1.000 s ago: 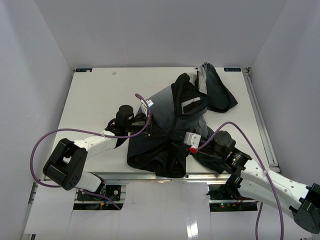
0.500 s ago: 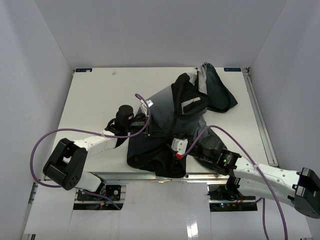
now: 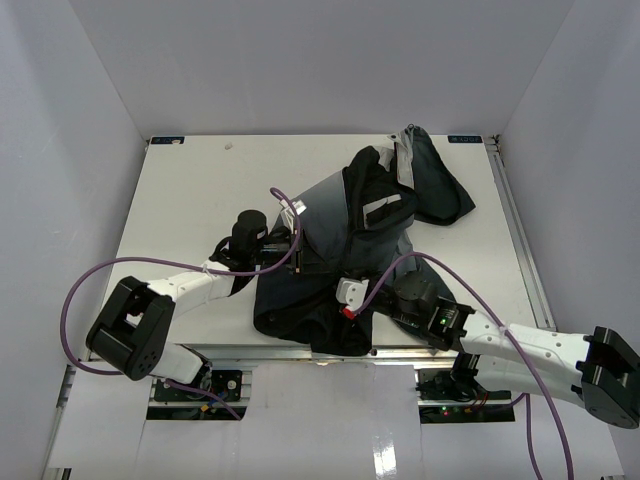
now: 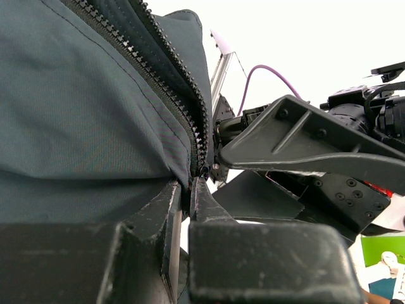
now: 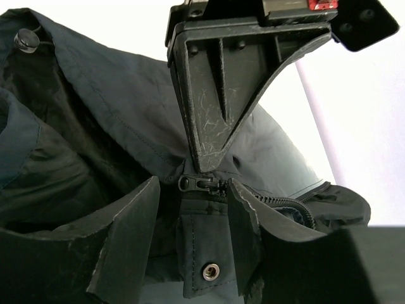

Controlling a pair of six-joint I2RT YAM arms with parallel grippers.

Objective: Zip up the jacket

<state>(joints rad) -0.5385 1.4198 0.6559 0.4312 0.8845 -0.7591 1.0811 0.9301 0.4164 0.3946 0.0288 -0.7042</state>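
White table [image 3: 180,200] held the crumpled jacket [image 3: 340,215] right of centre. Its zipper edge sat pinched in the left gripper [image 4: 185,190]; the right gripper [image 5: 193,206] straddled the zipper slider [image 5: 190,183], perhaps clamping it; I could not tell.

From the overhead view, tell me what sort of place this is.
Probably a robot lab cell: a white table boxed in by plain white walls, exposed purple cable, and a jacket laid out.
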